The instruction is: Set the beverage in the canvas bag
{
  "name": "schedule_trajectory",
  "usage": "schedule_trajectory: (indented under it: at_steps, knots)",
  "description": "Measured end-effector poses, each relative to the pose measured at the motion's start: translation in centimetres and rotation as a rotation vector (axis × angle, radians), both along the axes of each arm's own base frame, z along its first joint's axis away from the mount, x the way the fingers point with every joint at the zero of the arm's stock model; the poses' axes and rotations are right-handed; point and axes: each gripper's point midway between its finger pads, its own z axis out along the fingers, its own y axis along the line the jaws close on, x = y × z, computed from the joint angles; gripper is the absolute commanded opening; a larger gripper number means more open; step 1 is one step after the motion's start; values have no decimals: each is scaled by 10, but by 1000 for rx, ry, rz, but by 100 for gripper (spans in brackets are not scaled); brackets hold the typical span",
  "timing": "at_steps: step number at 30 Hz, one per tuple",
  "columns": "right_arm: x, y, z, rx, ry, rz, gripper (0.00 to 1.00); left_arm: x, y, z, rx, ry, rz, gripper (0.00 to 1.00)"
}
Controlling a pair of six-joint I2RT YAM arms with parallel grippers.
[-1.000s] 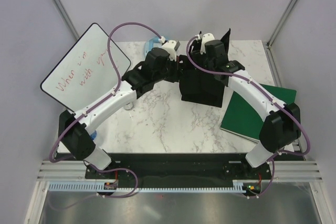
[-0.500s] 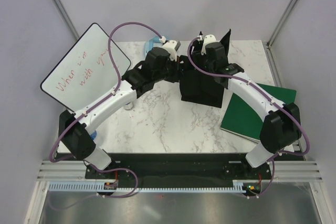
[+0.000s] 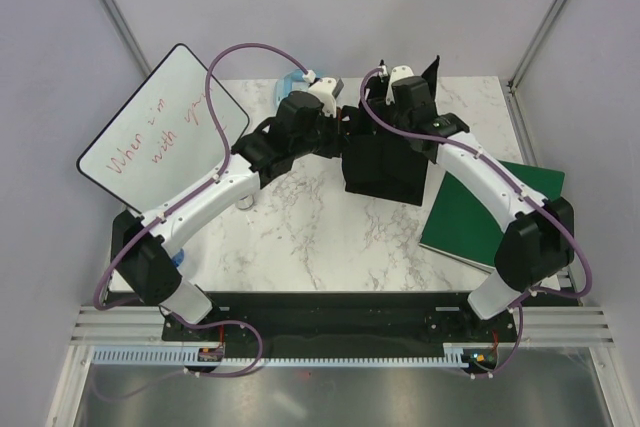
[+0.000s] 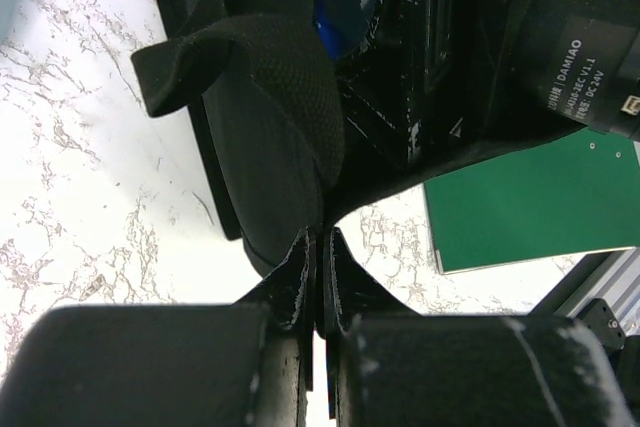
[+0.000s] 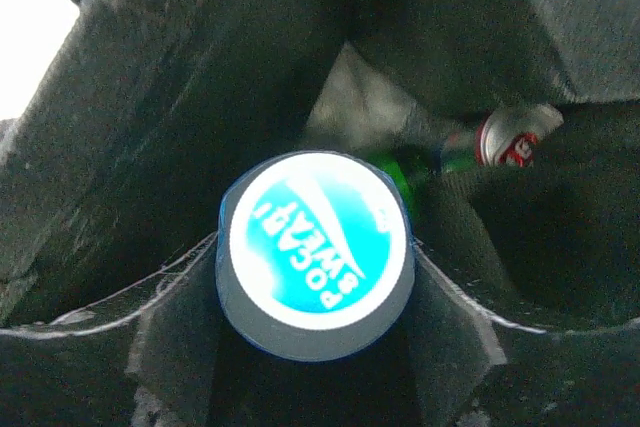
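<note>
The beverage [image 5: 314, 240], a round container whose blue and white printed end faces the wrist camera, sits between the fingers of the right gripper [image 5: 315, 282]; the jaws are about three quarters spread and opening to let it go. It hangs at the mouth of the tall black canvas bag [image 3: 385, 172], with dark fabric walls around it; how deep it is I cannot tell. Below it inside lie a green bottle [image 5: 400, 162] and a silver and red can [image 5: 515, 137]. The left gripper [image 4: 318, 247] has its jaws pressed together on the bag's edge. I judge two risks: the thin pinch may slip, so the wall folds over the opening, or the beverage, once released, may strike the green bottle and tip the bag toward the flat green book [image 3: 480, 212].
</note>
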Motion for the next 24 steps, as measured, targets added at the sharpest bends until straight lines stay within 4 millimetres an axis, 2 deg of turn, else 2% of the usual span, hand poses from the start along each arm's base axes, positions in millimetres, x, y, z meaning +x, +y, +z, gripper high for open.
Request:
schedule_trajectory:
  at_steps: [5,8,15,20,23,24]
  knots:
    - [-8,-3,3,-11,40,-5,79,0,0,0,1,-2,-1,2]
    - [-2,-1,26,11,-9,-8,85,0,0,0,1,-2,0,2]
    - [5,0,104,82,-174,-18,87,-2,-2,-1,2,3,-11,2]
    - [6,-2,122,93,-206,-27,86,-2,-2,-1,1,3,-12,2]
    - [3,-2,126,98,-204,-27,86,-2,-2,-1,1,1,-13,16]
    - [2,-2,127,101,-204,-27,86,-2,-2,-1,2,0,-13,24]
